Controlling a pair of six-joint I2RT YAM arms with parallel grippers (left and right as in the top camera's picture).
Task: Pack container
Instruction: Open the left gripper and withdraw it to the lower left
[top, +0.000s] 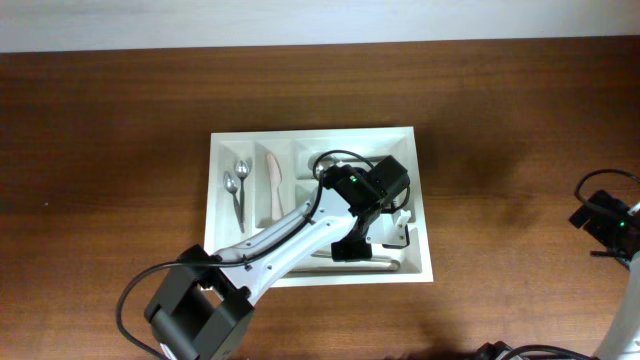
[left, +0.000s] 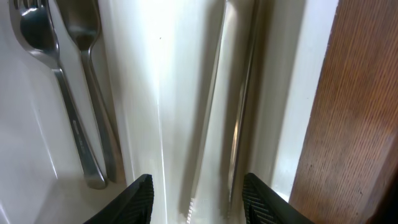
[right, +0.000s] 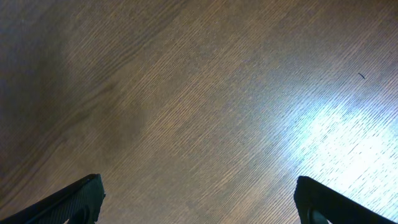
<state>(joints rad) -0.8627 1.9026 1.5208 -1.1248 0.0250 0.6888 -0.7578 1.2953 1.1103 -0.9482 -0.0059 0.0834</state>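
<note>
From above, the container (top: 310, 134) sits in the middle of the dark wooden counter (top: 120, 120), long side running left to right. The left arm reaches up from the near-left corner and covers much of the container's right half. Only this view shows the two spoons (top: 235, 188) in the leftmost compartment and a pale utensil (top: 275, 185) in the slot beside them.

The left wrist camera looks straight down into the container's white floor. It picks out two steel handles (left: 74, 124) lying side by side, one clearly a fork, and a thin metal piece (left: 235, 124) along a narrow channel by the rim. The left gripper (left: 198, 193) hangs just above with its fingers (left: 140, 199) partly apart and nothing between them.

The right gripper (right: 199, 199) is well off to the right, spread wide over bare wood, holding nothing.
</note>
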